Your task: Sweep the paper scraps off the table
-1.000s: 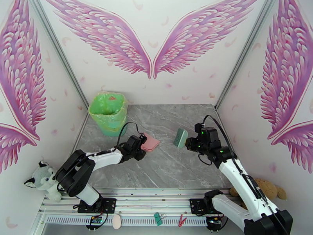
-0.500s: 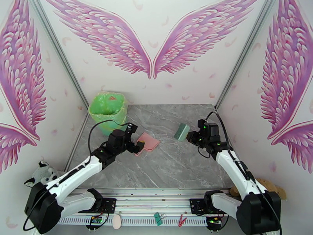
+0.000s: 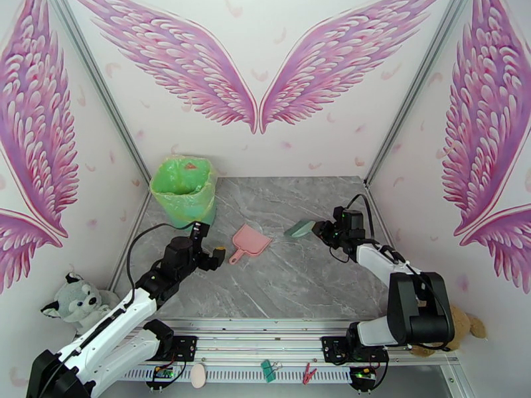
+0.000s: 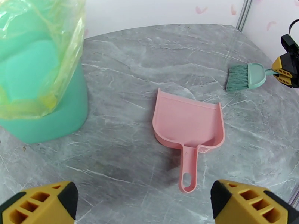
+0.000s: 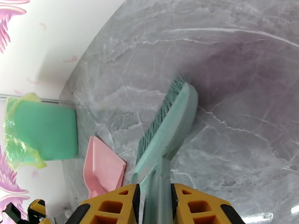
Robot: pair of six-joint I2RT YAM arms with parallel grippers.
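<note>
The paper scraps are out of view. The pink dustpan [image 3: 252, 241] lies flat on the grey marble table [image 3: 292, 286], its handle pointing at my left gripper [image 3: 214, 254]. That gripper is open and a short way back from the handle; in the left wrist view the dustpan [image 4: 188, 122] sits free beyond the wide-spread left gripper [image 4: 145, 210]. My right gripper [image 3: 322, 231] is shut on the handle of the teal-green brush [image 3: 300, 228]. In the right wrist view the brush [image 5: 172, 116] stretches out from the right gripper [image 5: 155, 202], bristles low at the table.
A green bin [image 3: 184, 190] lined with a yellow-green bag stands at the back left corner, close to the left arm. A plush toy [image 3: 70, 301] sits off the table's left edge. Walls close in on three sides.
My left gripper has let go of the dustpan and drawn back toward the near left, leaving it on the table. The right arm has lowered and tipped the brush flatter.
</note>
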